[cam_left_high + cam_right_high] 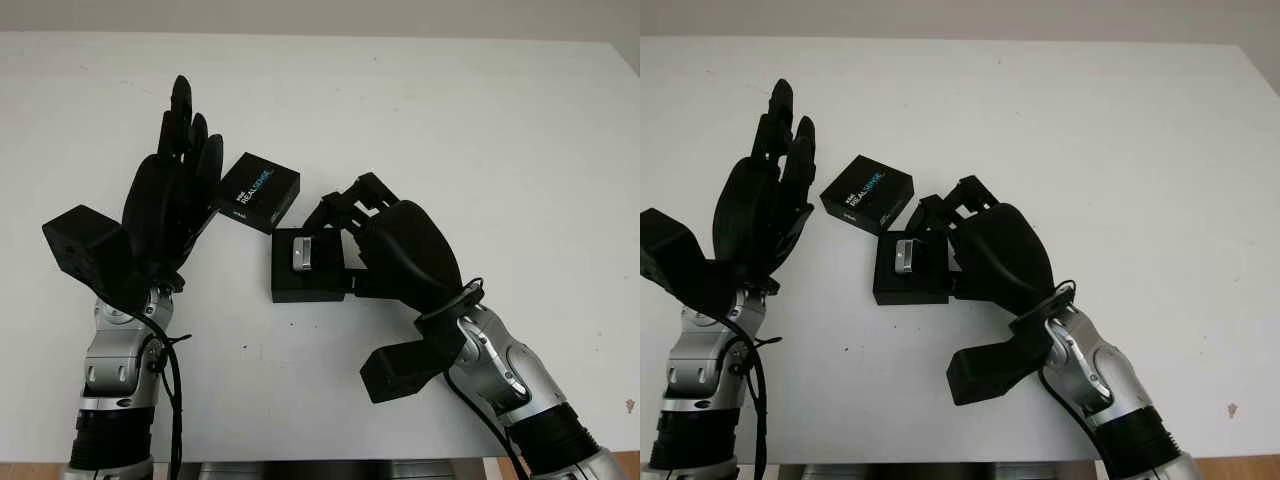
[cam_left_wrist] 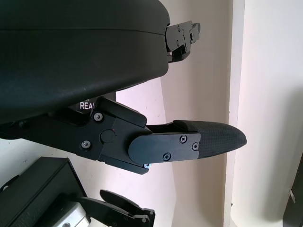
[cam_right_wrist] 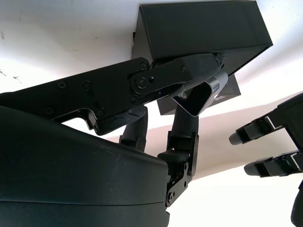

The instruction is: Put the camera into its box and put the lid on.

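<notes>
The black box [image 1: 300,290] lies open at the table's middle, and my right hand holds the small silver camera [image 1: 303,251] just over it. The black lid [image 1: 258,190], printed REALSENSE, lies flat just behind and left of the box. My right hand [image 1: 345,210] is at the box's right side, fingers curled over its far right corner and thumb at the near edge. In the right wrist view those fingers [image 3: 189,75] pinch the silver camera. My left hand [image 1: 190,130] stands raised and open, just left of the lid and apart from it.
The white table [image 1: 480,130] stretches wide to the right and back. Its near edge runs along the bottom, behind both forearms. A small dark speck [image 1: 629,406] marks the table at the far right.
</notes>
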Controlling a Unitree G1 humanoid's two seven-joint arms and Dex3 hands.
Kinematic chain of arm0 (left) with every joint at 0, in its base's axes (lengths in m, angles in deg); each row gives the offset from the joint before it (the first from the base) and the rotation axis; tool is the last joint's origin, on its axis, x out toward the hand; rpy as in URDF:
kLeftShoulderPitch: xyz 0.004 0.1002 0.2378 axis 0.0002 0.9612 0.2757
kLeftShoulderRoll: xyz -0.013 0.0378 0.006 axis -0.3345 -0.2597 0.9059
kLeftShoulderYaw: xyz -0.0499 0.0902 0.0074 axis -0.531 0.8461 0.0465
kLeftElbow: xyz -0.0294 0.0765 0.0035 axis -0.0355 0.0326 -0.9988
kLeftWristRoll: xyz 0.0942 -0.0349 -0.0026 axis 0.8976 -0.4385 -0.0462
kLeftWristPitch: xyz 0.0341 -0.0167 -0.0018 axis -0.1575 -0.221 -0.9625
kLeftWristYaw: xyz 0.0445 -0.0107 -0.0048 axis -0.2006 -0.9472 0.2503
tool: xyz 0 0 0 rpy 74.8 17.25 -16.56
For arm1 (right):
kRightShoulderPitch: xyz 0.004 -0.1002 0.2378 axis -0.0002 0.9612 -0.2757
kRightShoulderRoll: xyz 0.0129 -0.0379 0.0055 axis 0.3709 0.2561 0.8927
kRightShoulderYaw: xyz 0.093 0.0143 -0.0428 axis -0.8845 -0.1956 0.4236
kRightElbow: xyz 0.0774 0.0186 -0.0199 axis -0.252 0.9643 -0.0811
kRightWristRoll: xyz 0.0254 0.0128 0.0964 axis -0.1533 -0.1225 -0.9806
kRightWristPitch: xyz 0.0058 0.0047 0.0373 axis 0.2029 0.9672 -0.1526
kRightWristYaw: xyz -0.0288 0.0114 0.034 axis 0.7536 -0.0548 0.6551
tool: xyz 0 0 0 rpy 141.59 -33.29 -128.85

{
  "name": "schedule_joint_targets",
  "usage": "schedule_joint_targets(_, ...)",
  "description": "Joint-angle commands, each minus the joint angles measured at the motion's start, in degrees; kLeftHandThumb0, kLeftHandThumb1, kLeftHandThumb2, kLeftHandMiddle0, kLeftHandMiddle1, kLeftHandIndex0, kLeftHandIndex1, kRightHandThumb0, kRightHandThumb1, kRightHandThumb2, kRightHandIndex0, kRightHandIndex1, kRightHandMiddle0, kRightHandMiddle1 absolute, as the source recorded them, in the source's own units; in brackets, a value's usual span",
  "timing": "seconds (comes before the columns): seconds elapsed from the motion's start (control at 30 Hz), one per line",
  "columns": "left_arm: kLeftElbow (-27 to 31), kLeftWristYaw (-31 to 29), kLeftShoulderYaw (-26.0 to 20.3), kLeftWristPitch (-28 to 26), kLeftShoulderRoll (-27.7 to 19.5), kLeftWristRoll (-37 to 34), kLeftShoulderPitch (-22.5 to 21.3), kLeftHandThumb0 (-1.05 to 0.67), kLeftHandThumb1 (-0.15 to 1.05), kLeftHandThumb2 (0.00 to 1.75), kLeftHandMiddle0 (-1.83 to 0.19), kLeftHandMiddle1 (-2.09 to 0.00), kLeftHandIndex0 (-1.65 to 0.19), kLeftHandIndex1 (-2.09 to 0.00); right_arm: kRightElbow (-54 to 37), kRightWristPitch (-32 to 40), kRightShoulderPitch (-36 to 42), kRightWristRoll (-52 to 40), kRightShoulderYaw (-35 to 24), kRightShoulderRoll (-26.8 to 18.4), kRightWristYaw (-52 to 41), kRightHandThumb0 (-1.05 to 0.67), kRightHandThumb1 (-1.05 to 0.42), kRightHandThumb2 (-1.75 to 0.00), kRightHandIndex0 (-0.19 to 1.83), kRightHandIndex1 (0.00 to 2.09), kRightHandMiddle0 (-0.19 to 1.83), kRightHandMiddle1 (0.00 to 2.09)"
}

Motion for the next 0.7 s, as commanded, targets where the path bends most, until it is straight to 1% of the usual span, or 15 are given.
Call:
schedule_joint_targets(0.0,0.92,0.05,0.05,-0.11,0.10,-0.11,0.72,-0.79,1.05,0.45,0.19,0.00,0.19,0.00,-0.19,-1.16,0.54,0.07,0.24,-0.43,1.33,-0.41,-1.05,-0.09,0.24,1.37,0.52,1.72)
schedule_joint_targets(0.23,0.62,-0.22,0.28,0.31,-0.15,0.41,0.79,-0.79,1.05,0.47,0.19,0.00,0.19,0.00,1.54,-3.23,0.24,-1.87,-0.03,0.55,4.50,-0.39,-1.04,-0.08,0.22,1.47,0.47,1.74)
schedule_joint_targets(0.3,0.55,-0.31,0.23,0.43,-0.05,0.24,0.77,-0.78,1.05,0.47,0.19,0.00,0.19,0.00,2.69,-5.01,-0.08,-4.24,-0.35,1.26,5.37,-0.37,-1.04,-0.06,0.16,1.53,0.44,1.77)
schedule_joint_targets(0.37,0.31,-0.51,0.25,0.97,-0.08,0.30,0.81,-0.78,1.05,0.46,0.19,0.00,0.19,0.00,3.75,-6.65,-0.34,-7.92,-0.85,2.30,5.15,-0.36,-1.04,-0.06,0.09,1.61,0.40,1.87)
schedule_joint_targets(0.4,0.24,-0.54,0.24,1.09,-0.07,0.31,0.82,-0.78,1.05,0.46,0.19,0.00,0.19,0.00,4.11,-7.19,-0.41,-9.23,-1.05,2.68,4.99,-0.36,-1.04,-0.06,0.09,1.62,0.39,1.89)
schedule_joint_targets(0.53,0.26,-0.78,0.36,0.96,-0.11,0.19,0.87,-0.78,1.05,0.47,0.19,0.00,0.19,0.00,3.75,-7.54,-0.82,-18.73,-2.70,4.89,0.04,-0.35,-1.05,-0.07,0.05,1.64,0.35,1.93)
schedule_joint_targets(0.67,0.37,-0.61,0.48,0.90,0.00,0.38,0.89,-0.79,1.05,0.46,0.19,0.00,0.19,0.00,2.42,-6.71,-1.59,-22.73,-4.29,5.80,-3.77,-0.38,-1.05,-0.10,0.04,1.63,0.35,1.99)
